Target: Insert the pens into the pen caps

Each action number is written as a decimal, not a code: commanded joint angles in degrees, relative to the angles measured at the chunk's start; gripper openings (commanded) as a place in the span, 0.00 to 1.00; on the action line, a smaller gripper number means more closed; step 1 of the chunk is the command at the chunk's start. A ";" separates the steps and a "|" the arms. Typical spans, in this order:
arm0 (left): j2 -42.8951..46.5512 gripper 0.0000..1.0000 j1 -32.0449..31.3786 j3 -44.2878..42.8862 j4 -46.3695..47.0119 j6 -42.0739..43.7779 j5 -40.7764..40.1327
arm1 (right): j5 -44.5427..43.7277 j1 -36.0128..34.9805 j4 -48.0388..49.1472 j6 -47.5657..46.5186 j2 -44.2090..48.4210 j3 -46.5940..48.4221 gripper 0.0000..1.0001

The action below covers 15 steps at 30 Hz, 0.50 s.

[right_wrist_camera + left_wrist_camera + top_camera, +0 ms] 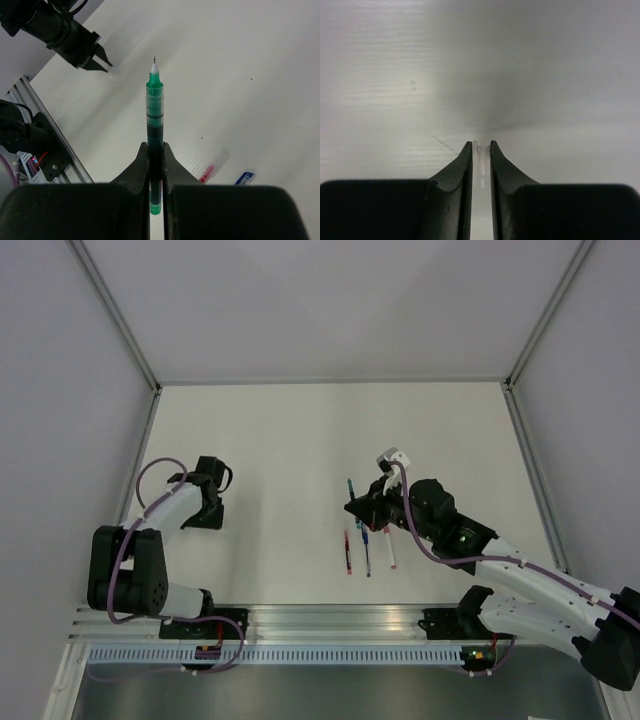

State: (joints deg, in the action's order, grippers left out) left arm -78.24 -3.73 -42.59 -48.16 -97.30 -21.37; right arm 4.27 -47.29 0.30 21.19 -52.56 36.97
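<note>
The green pen (154, 115) is clamped by its rear half in the closed right gripper (155, 146) and appears raised off the surface (280, 440), its bare tip projecting forward, an attitude judged to present the tip for insertion. Well apart from the green pen, on the side toward which its tip is directed, a small translucent pen cap (481, 161) is pinched in the left gripper (480, 144), apparently so that its mouth can be offered to the tip; which end is open cannot be told. The red pen (347, 552), blue pen (367, 558) and white pen (391, 550) are seen lying on the surface near the green pen, on its arm-base side, presumably reserved for later cycles.
</note>
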 commanded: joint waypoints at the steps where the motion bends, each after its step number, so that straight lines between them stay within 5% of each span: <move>1: -4.20 0.02 -4.17 -5.57 5.42 8.84 -0.88 | 2.74 0.00 3.22 0.25 -2.90 0.73 0.00; 5: -3.50 0.02 -7.95 -4.35 19.48 18.97 5.36 | 9.60 0.00 5.68 0.43 -7.82 1.17 0.00; 11: -1.49 0.02 -15.95 -9.88 24.15 28.38 7.21 | 14.97 -0.08 7.43 -0.18 -13.71 1.96 0.00; 15: 2.90 0.02 -20.17 -8.31 37.91 34.96 14.74 | 20.05 -0.08 10.60 0.61 -18.27 1.79 0.00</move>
State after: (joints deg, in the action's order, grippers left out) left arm -79.92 -21.56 -49.98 -23.53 -71.55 -13.32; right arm 18.13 -47.29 5.48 21.32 -68.53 36.99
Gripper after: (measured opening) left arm 0.202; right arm 0.064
